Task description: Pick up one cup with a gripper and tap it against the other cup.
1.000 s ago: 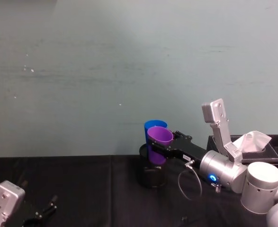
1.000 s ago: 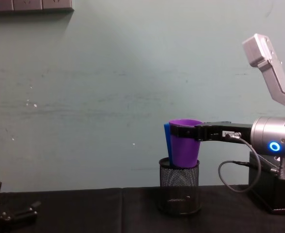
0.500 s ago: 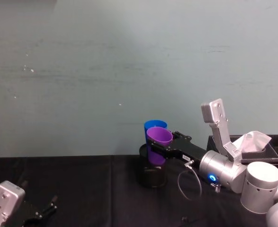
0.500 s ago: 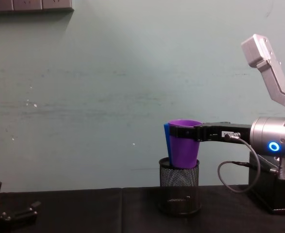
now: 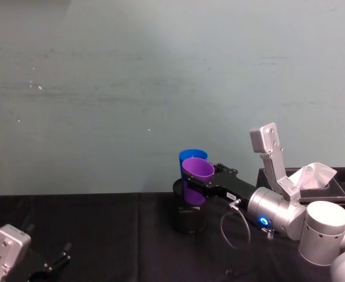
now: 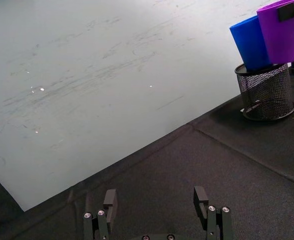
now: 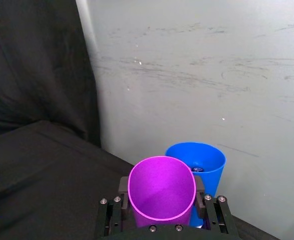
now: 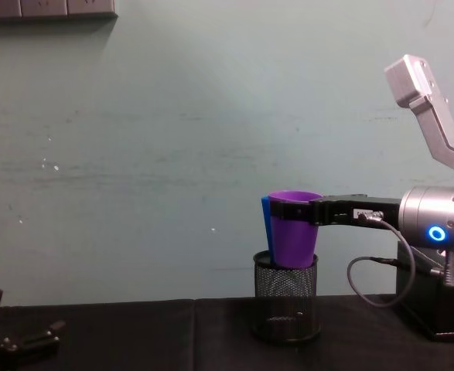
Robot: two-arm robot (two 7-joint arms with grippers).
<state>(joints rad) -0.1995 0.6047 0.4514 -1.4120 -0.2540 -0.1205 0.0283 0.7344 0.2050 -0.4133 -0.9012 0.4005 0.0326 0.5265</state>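
Looking from the head view, the right gripper reaches forward from the right side, and its slim black fingers are closed around the purple cup just under the rim. The cup is held upright above the black mesh pen holder, directly in front of the blue cup. The left gripper is low at the left, well apart from both cups.

In the left wrist view, the fingers of that left gripper are spread wide over the black table and hold nothing. From here the purple wall and the blue wall meet with no gap that I can see.

In the right wrist view, the two jaws press on opposite sides of the purple cup, and the blue rim is just behind it.

In the chest view, the blue cup stands on top of the pen holder. The bottom of the purple cup is at the holder's rim, and it hides most of the blue one.

I judge the pick-up as done and the tap as reached or very near. Whether the cups really touch, I cannot say for sure.
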